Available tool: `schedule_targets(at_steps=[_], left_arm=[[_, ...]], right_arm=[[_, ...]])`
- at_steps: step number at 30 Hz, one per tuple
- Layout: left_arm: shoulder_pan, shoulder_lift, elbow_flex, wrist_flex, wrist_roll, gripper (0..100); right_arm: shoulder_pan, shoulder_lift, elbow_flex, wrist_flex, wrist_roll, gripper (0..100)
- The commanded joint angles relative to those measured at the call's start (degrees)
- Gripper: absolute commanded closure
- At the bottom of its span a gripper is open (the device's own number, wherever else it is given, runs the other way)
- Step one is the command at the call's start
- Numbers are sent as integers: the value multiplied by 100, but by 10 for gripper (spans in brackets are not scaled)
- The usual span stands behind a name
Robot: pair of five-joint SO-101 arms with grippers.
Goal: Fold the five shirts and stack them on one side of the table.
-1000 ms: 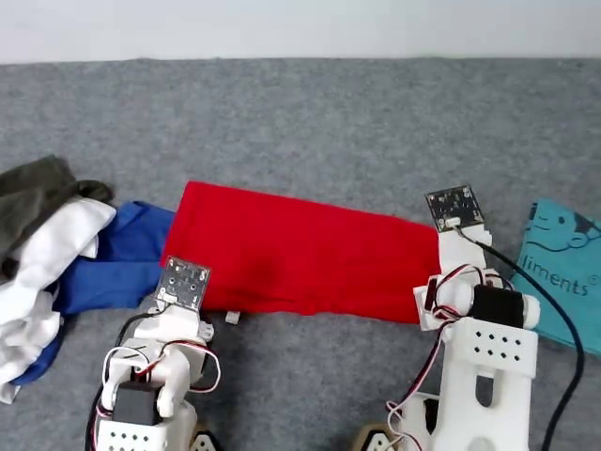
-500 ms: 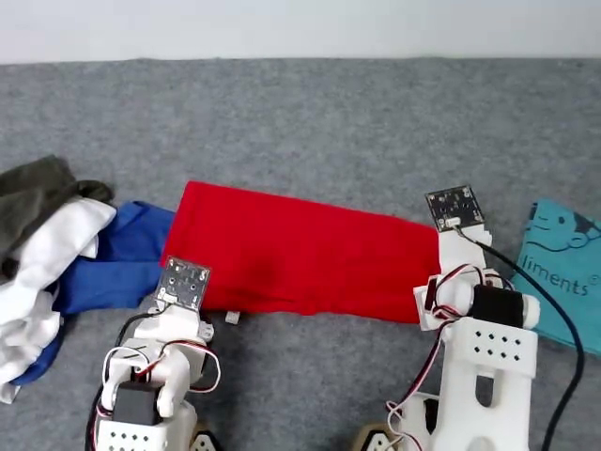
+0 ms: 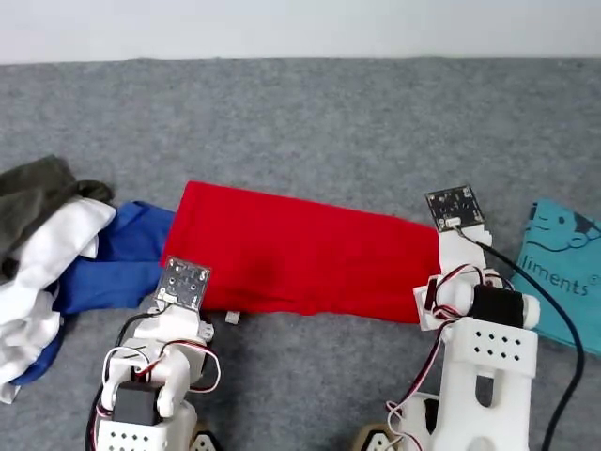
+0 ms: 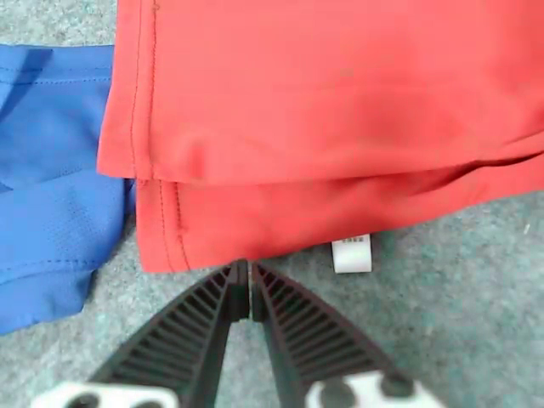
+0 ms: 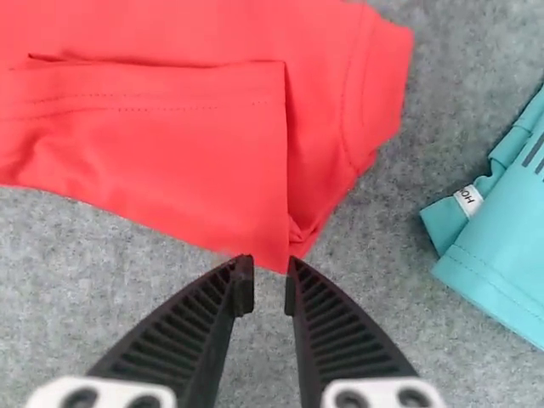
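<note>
By the folded red shirt (image 3: 300,258), left end effector (image 4: 242,287) sits pressed together, right end effector (image 5: 266,285) slightly open.

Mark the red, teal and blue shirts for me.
red shirt (image 3: 300,258), high view, middle of the folded panel
teal shirt (image 5: 501,251), right wrist view, fabric near its hemmed corner
blue shirt (image 4: 51,195), left wrist view, mesh fabric

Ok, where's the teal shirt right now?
High view: the teal shirt lies at the right edge, beside the right arm, apart from the red shirt.
</note>
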Motion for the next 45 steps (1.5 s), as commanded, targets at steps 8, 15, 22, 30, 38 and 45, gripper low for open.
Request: schedule_targets(at_steps=[8,15,22,30,38,45], left_arm=[[44,-70,-48,35,35,985],[62,-70,-48,35,53,985],[-44,-70,-277,-18,-492,985],[-774,-62,-1051,-747,-1635,985],[-853,-44,-1358,-774,-1741,985],[-870,220,-1657,-818,-1776,985]], right_arm=[[743,-101,-422,303,0,920],[1332,-101,-914,673,79,920],[1376,-101,-1213,1341,378,920],[1376,-110,-1380,1789,369,920],[1376,-110,-1389,1912,369,920],[1376,-110,-1389,1912,369,920]])
